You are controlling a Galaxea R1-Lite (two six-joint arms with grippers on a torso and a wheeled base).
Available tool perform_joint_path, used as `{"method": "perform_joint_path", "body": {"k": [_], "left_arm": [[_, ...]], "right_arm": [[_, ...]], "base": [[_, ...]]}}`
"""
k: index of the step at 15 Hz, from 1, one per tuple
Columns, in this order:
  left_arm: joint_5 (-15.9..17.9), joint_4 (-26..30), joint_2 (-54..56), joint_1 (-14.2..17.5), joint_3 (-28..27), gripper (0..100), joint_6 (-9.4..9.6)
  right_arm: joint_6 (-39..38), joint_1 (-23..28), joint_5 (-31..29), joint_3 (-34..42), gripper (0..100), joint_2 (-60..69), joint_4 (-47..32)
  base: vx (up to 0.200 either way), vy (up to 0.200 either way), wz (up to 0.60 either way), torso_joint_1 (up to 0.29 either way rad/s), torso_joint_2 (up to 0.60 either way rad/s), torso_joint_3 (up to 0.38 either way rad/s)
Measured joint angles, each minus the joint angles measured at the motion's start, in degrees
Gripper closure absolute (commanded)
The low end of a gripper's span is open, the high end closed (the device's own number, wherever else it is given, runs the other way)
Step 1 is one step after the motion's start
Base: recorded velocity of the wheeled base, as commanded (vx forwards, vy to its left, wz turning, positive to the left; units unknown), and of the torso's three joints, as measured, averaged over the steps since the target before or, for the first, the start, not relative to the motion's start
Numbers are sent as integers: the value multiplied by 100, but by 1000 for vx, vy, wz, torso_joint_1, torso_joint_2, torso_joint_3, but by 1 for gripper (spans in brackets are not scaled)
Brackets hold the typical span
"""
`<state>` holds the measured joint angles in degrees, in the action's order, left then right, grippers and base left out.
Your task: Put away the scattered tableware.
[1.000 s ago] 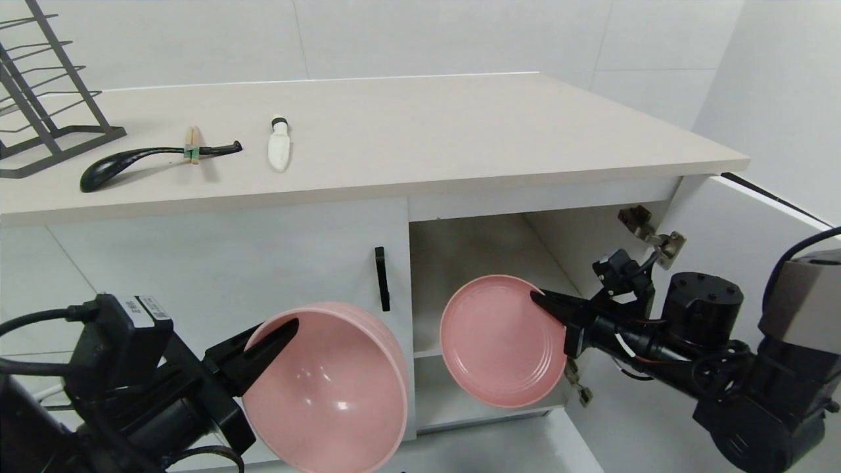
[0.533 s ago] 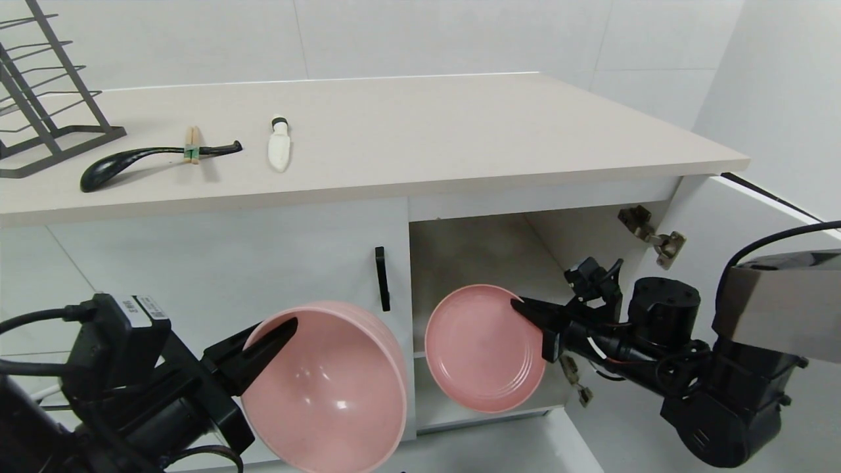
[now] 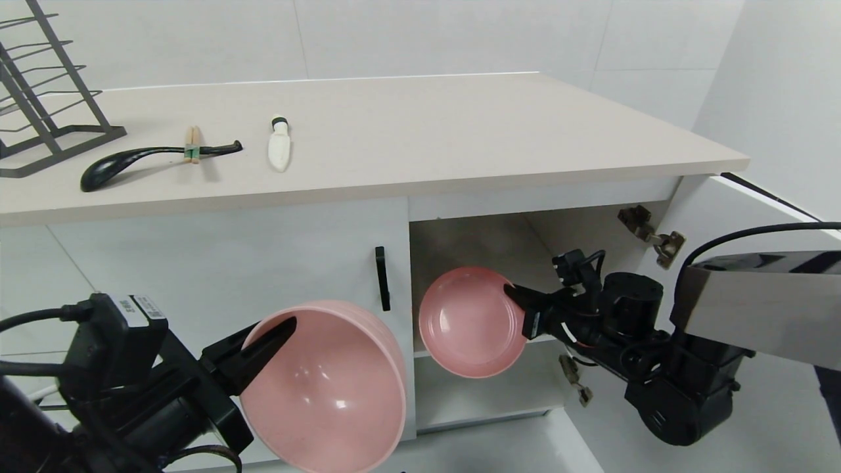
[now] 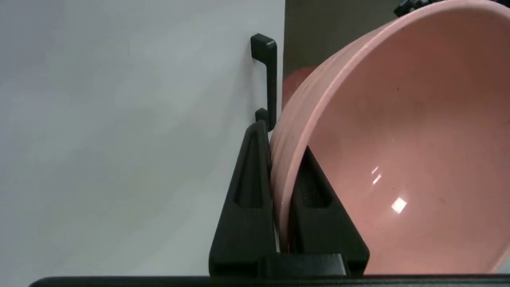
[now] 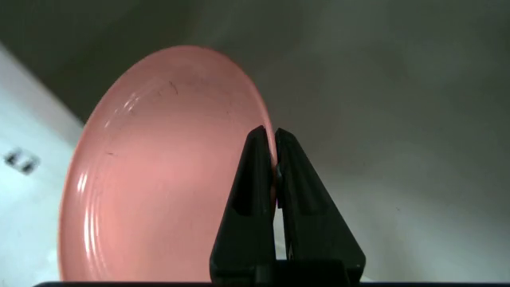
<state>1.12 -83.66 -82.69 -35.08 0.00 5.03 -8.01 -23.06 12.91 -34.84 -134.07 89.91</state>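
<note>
Since a second ago the pink plate (image 3: pixel 463 325) has been carried deeper into the open cabinet (image 3: pixel 486 243) by the right claw (image 3: pixel 514 294), which is clamped on its rim. It should be levelled over the shelf (image 3: pixel 421 353) and lowered gently before release. The pink bowl (image 3: pixel 328 394) is gripped at its rim by the left claw (image 3: pixel 279 328), before the closed door (image 3: pixel 230 263).

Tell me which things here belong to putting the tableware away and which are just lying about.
Job: pink bowl in the left gripper; pink plate in the right gripper; open cupboard.
Just there: wire rack; shut cupboard door; black spoon, wooden sticks and white utensil on the counter.
</note>
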Motion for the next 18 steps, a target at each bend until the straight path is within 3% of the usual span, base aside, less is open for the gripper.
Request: {"method": "perform_joint_path", "body": {"k": [5,18], "left_arm": [[0,0,5,2,0,100,-2],[0,98,0,2,0,100,-6]], "right_arm": [[-430,13,-580,-501,100,-430,0],[-507,260,-857,-1629,100,-1467,4]], "base": [[0,0,0,0,0,0],[0,0,0,0,0,0]]}}
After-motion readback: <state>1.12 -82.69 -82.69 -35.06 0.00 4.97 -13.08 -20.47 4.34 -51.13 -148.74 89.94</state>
